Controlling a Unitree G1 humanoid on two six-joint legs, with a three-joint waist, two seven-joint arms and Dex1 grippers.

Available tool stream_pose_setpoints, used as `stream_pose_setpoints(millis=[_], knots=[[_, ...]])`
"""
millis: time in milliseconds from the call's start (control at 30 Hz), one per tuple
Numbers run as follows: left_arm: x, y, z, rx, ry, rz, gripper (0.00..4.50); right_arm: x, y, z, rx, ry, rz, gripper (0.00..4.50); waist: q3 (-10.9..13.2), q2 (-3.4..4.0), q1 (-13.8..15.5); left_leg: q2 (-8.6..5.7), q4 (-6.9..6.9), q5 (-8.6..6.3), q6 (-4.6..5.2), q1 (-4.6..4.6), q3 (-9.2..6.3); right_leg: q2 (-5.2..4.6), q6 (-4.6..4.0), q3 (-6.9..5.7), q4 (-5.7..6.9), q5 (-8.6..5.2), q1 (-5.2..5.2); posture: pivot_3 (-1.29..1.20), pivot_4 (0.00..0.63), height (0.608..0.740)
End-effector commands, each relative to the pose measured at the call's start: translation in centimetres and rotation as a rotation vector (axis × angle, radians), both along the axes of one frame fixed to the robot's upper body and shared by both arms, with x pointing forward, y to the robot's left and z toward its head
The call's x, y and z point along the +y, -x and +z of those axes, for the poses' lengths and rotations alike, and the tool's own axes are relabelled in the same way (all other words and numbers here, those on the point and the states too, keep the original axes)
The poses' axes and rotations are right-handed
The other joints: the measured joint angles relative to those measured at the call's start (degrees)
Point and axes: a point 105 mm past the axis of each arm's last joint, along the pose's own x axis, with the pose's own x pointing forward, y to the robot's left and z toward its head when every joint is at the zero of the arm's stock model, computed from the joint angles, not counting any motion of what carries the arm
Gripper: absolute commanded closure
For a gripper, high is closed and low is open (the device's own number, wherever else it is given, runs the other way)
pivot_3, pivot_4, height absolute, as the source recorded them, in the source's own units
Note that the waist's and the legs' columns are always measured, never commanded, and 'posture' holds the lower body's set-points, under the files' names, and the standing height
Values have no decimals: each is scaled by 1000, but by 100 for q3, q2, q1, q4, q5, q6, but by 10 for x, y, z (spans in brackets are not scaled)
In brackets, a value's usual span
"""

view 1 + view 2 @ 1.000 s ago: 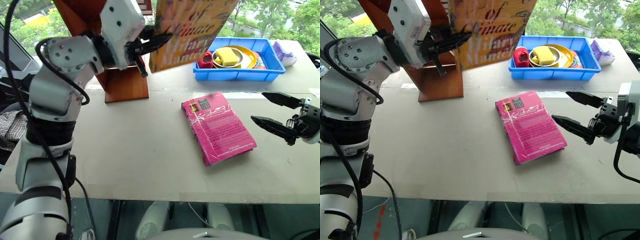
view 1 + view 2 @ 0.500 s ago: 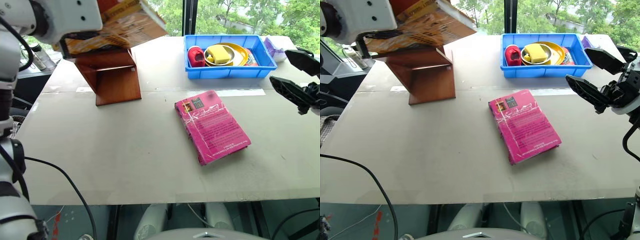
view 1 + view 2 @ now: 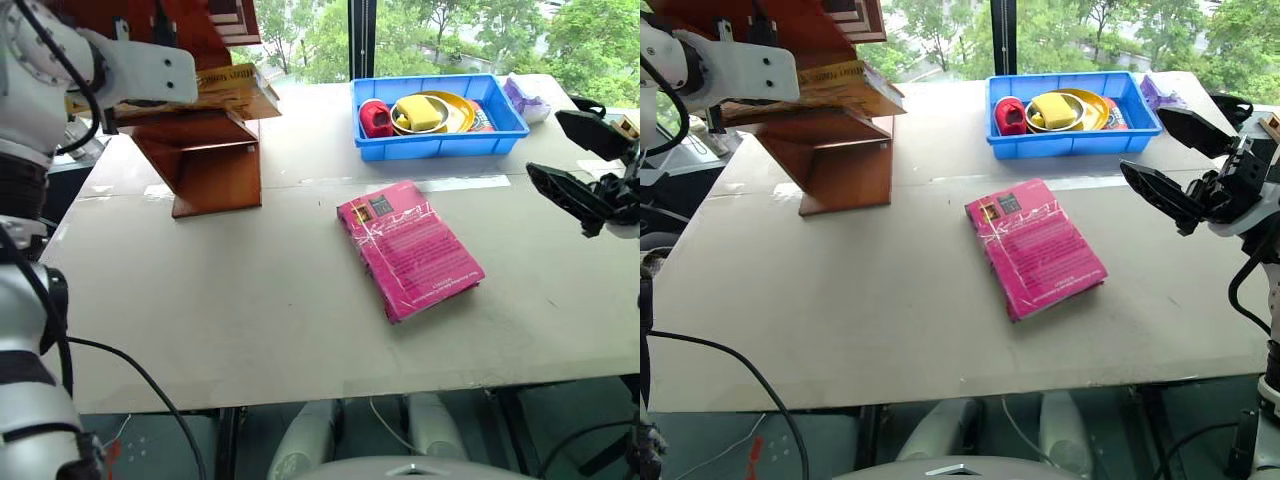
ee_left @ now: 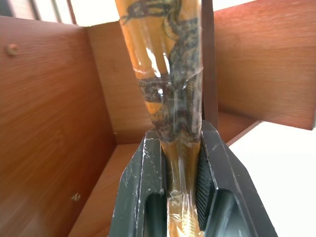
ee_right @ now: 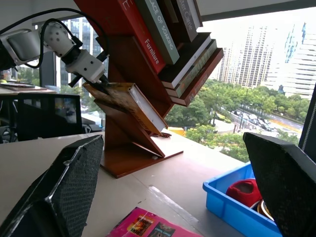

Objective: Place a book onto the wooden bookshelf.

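Left wrist view shows the left gripper [image 4: 181,163] with its 2 black fingers [image 4: 143,187] pressed together on the edge of the yellow-orange book [image 4: 168,74], whose glossy wrapped cover runs up between the reddish-brown panels of the wooden bookshelf [image 4: 54,123]. From the head views, that gripper [image 3: 120,100] holds the book [image 3: 225,85] lying nearly flat over a lower tier of the bookshelf [image 3: 205,165], its page edge jutting out past the shelf's side toward the middle of the table. Whether the book already rests on the tier cannot be told. The bookshelf stands at the far left corner of the table [image 3: 250,330], and in the right wrist view other books [image 5: 163,34] lean on its upper tiers, 1 with "Furniture" on its spine.

Over the right edge of the table hangs the right gripper [image 3: 1170,165], its 2 fingers [image 3: 1155,193] spread wide with nothing between them. A bright pink book [image 3: 410,250] lies flat near the middle of the table, well apart from both grippers. Along the far edge, toward the right corner, sits a blue plastic tray [image 3: 440,140] holding a red item [image 3: 375,118], a yellow bowl [image 3: 455,105] and a yellow block [image 3: 420,110].
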Motion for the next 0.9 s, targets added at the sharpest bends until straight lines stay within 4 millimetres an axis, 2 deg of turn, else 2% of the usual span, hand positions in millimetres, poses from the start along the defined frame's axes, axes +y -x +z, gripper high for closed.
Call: stream_pose_setpoints(millis=[33, 67, 100, 267, 333, 433, 467, 533, 567, 633, 767, 833, 900], knots=[[6, 1, 0, 42, 12, 61, 3359, 5, 9, 10, -55, 14, 7, 0, 1, -2, -22, 2, 3, 0, 0, 0, 5, 1, 0, 5, 0, 0, -2, 0, 150, 740], [2, 0, 2, 32, 17, 54, 3025, 5, 9, 10, -54, 13, 6, 0, 1, -2, -21, 2, 3, 0, 0, -3, 11, 1, 0, 10, -1, 1, -6, 0, 150, 740], [-2, 0, 4, 26, 29, 41, 2425, 5, 9, 10, -53, 13, 6, 0, 2, -4, -18, 2, 3, 0, 0, -5, 11, 1, -5, 10, 0, 4, -8, 0, 150, 740], [-22, 3, 14, -35, 67, -40, 18, 6, 8, 9, -41, 14, 13, 0, 5, -10, 14, -2, 13, 7, -13, -68, -4, -1, -28, 2, -7, 17, -63, 0, 150, 740], [-25, 7, 17, -51, 85, -58, 18, 6, 7, 10, -36, 16, 15, 0, 6, -12, 15, -7, 19, 15, -26, -112, -3, -10, -29, 0, -2, 18, -102, 0, 150, 740], [-36, 18, 29, -108, 149, -128, 18, 6, 5, 11, -32, 25, 22, 0, 6, -12, 10, -11, 17, 15, -25, -121, 1, -15, -29, -1, -1, 18, -117, 0, 150, 740], [-54, 26, 38, -135, 240, -226, 18, 5, 5, 12, -29, 29, 21, 0, 6, -12, 13, -11, 16, 14, -25, -120, 2, -15, -29, 0, -1, 18, -117, 0, 150, 740], [-101, 55, 53, -148, 482, -486, 18, 3, 5, 11, -18, 38, 13, 0, 8, -15, 37, -10, 17, 14, -25, -122, -2, -15, -29, -3, 0, 18, -118, 0, 150, 740], [-116, 69, 57, -153, 576, -583, 18, 3, 5, 11, -13, 44, 7, 0, 8, -16, 55, -9, 20, 14, -24, -125, -5, -16, -29, -6, 1, 18, -118, 0, 150, 740], [-133, 84, 57, -138, 725, -649, 18, 0, 6, 9, -3, 52, -1, 0, 7, -18, 107, -9, 30, 14, -24, -134, -11, -19, -29, -13, -3, 18, -117, 0, 150, 740], [-168, 112, 6, 113, 1137, -711, 18, -6, 10, 5, 34, 59, -45, 0, -4, 2, 140, -10, 18, 13, -23, -104, 4, -21, -29, 1, 1, 17, -99, 0, 150, 740], [-181, 114, -21, 181, 1276, -674, 18, -11, 14, 2, 56, 62, -66, 0, 4, -12, 158, -6, 23, 13, -23, -100, 0, -14, -30, -3, 8, 18, -93, 0, 150, 740], [-185, 111, -43, 234, 1395, -611, 18, -16, 17, -2, 79, 66, -91, 0, 5, -13, 167, -5, 29, 13, -23, -98, -5, -11, -35, -6, 9, 24, -87, 0, 150, 740]])
